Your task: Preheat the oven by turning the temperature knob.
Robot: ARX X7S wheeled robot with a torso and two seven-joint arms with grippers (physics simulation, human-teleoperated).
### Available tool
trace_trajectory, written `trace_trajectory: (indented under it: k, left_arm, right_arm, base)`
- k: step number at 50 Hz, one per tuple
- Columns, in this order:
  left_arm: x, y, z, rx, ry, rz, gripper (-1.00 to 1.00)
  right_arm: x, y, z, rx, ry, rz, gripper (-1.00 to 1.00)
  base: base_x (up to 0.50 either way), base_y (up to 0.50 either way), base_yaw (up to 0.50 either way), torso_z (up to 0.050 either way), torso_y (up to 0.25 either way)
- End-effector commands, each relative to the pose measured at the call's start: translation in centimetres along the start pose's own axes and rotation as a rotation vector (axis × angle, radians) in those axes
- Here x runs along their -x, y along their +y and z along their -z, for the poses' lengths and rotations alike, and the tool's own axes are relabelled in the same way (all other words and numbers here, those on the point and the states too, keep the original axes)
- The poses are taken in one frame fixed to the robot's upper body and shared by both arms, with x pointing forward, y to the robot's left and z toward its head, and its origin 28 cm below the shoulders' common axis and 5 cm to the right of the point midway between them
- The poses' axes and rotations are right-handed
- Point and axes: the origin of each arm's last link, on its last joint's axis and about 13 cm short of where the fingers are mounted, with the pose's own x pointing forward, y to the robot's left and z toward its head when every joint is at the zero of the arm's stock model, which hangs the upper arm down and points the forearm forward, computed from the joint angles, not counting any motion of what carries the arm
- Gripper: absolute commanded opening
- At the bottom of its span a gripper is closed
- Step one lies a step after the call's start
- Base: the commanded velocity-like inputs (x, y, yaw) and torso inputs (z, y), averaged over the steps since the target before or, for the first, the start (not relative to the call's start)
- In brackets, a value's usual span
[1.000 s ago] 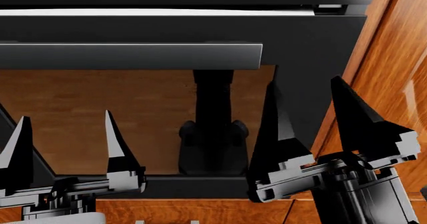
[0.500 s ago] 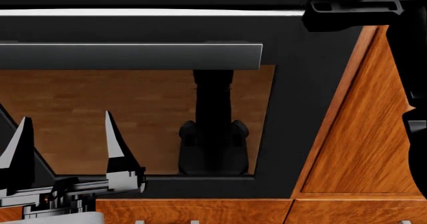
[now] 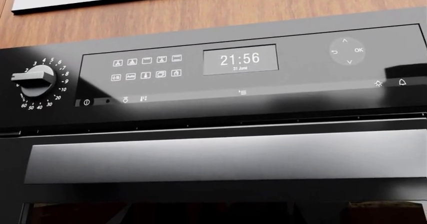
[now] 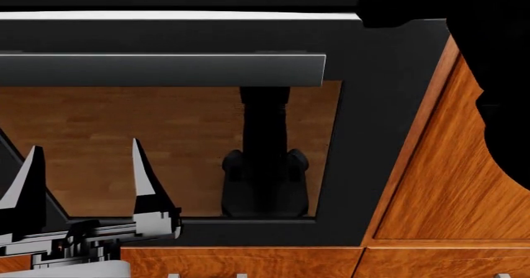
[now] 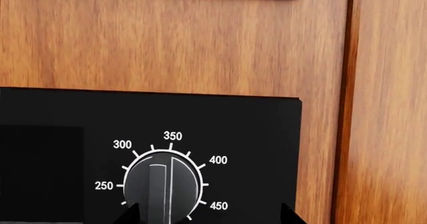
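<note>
The oven (image 4: 389, 135) has a black frame, a dark glass window and a flat grey bar handle (image 4: 166, 70). Its temperature knob (image 5: 162, 184), marked 250 to 450, fills the lower part of the right wrist view. My right gripper (image 5: 209, 216) is open and close in front of the knob, with one fingertip (image 5: 130, 214) over the knob's lower edge and the other out on the black panel. My left gripper (image 4: 83, 182) is open and empty, low in front of the window. The left wrist view shows the control panel (image 3: 240, 59) with its clock display.
A second dial (image 3: 33, 80) with small numbers sits at the panel's far end from the temperature knob. Reddish wooden cabinet fronts (image 4: 447, 185) flank the oven to the right and below. My right arm (image 4: 497, 73) crosses the upper right of the head view.
My right arm has risen from the lower right of the head view to the oven's upper right corner. The left gripper has barely moved.
</note>
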Motion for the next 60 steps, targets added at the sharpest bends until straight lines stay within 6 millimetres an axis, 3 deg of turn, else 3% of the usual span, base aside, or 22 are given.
trace_trajectory:
  k: [1,49,50,60]
  left_arm:
    - [0.0,0.0,0.1,0.000,0.002,0.001,1.00]
    - [-0.1,0.1,0.4,0.003,0.015,-0.002,1.00]
    - [-0.1,0.1,0.4,0.003,0.016,-0.002,1.00]
    - [-0.1,0.0,0.4,0.003,0.016,-0.002,1.00]
  right_arm:
    - [-0.5,0.3,0.0,0.025,0.067,-0.046,1.00]
    - [-1.8,1.3,1.0,0.030,0.044,-0.096,1.00]
    - [-1.8,1.4,1.0,0.031,0.044,-0.097,-1.00]
    - [-1.7,1.3,0.9,0.034,0.027,-0.090,-1.00]
  base:
    - [0.00,0.00,0.00,0.000,0.000]
    - [0.00,0.00,0.00,0.000,0.000]
    - [0.00,0.00,0.00,0.000,0.000]
    - [0.00,0.00,0.00,0.000,0.000]
